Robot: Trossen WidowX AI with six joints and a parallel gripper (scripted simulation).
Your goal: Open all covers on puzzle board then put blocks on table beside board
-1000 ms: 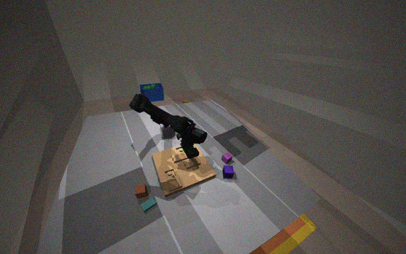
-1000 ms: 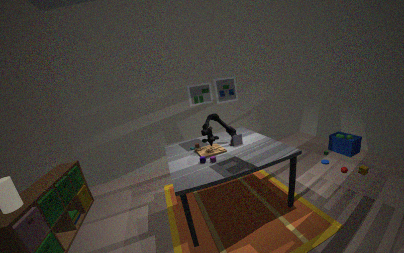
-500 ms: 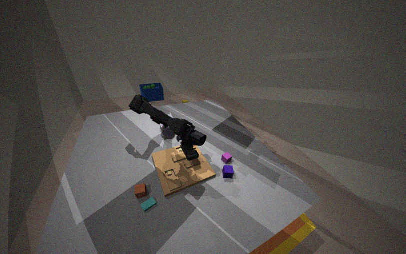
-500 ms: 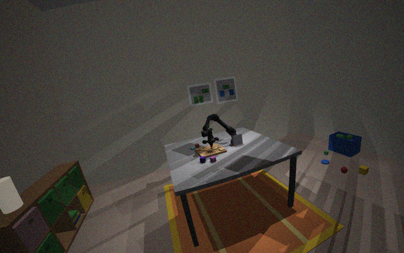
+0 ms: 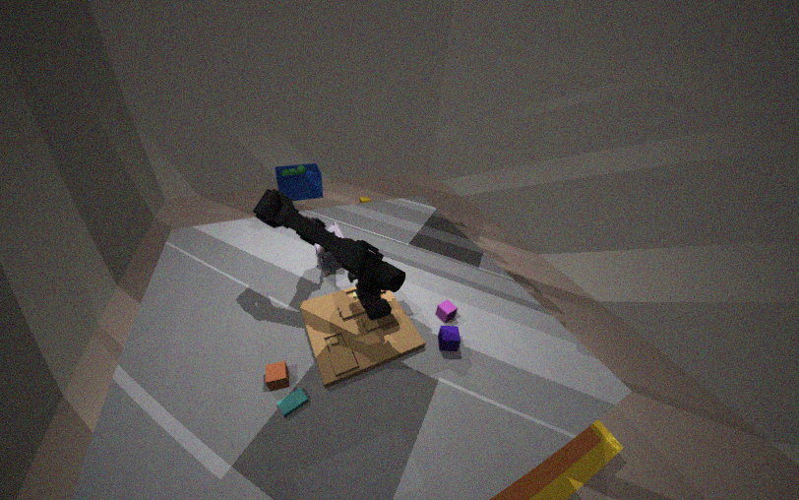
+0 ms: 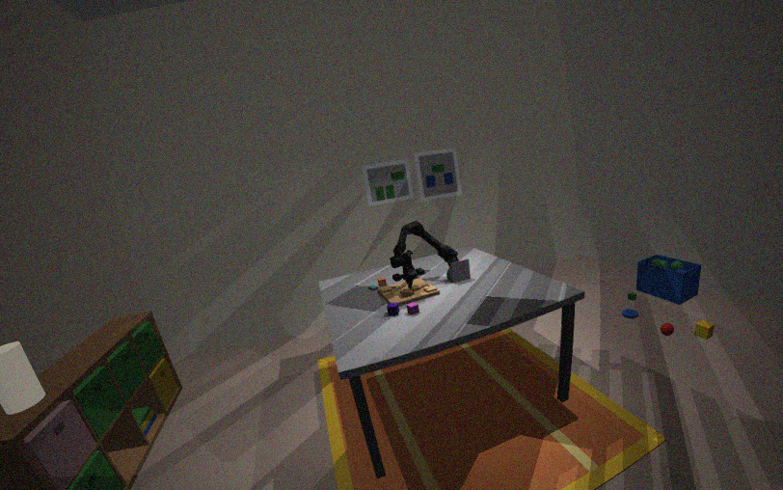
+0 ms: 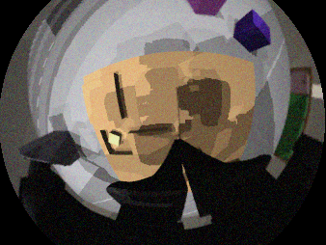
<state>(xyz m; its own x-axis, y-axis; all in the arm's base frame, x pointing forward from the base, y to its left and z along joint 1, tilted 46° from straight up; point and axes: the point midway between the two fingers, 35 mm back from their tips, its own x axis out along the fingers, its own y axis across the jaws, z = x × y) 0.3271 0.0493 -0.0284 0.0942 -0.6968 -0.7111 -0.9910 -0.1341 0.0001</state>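
I keep my black parallel-jaw gripper (image 5: 378,312) (image 6: 410,286) (image 7: 177,142) clenched and empty over the tan wooden puzzle board (image 5: 406,342) (image 6: 430,292) (image 7: 241,77), probably to push a cover.

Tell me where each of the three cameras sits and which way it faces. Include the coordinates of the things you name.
Top: high beside the table, looking obliquely down at the puzzle board (image 5: 377,347) (image 6: 424,296) (image 7: 203,68); nearly the whole arm shows.
Exterior: farther back in the room, facing the table and the wall with two pictures (image 6: 387,182) (image 6: 437,173); the whole arm shows, small.
Wrist: on the arm near the gripper (image 5: 378,312) (image 6: 410,287) (image 7: 178,141), looking past it at the board; dark gripper parts fill the bottom.
Top and exterior share the orange block (image 5: 276,375) (image 6: 381,282).
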